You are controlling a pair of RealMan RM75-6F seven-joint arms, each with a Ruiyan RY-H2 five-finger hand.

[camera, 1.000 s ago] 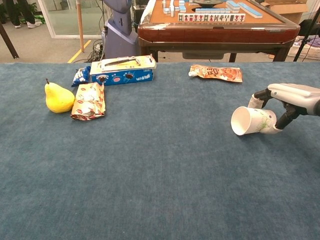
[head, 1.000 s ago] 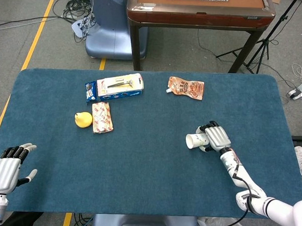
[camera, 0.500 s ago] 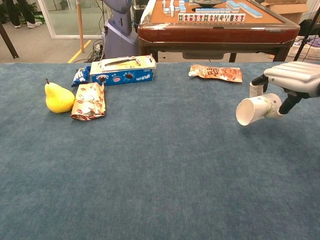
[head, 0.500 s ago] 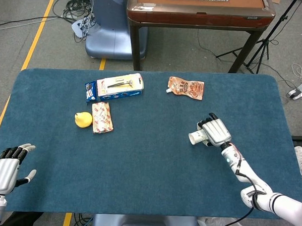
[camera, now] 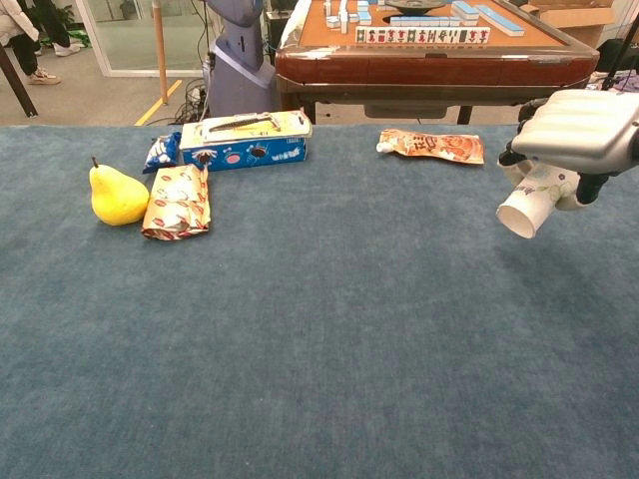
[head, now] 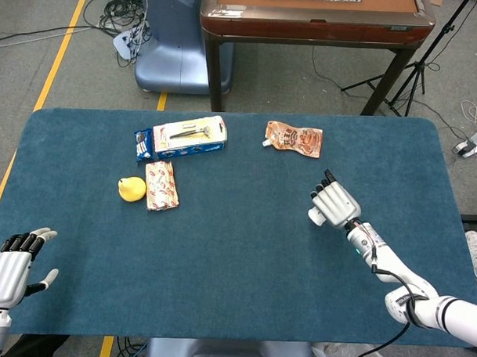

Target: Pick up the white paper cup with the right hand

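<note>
I held the white paper cup [camera: 532, 201], a smooth tapered cylinder, beneath my right hand [camera: 579, 137]; fingers wrapped it, mouth tilted downward above the blue felt table [camera: 300, 329].

White paper cup [camera: 532, 203] tilted, airborne

The head view looks steeply down from high above the near edge, taking in the whole blue felt-covered desk [head: 220, 248] and grey floor toward 12 o'clock. The chest view sits low and near, facing 12 o'clock across the desk [camera: 319, 349]. Both share the yellow pear [head: 131, 188] [camera: 117, 197] at 10 o'clock and the brown wooden mahjong table [head: 314, 20] [camera: 439, 55] beyond.
</note>
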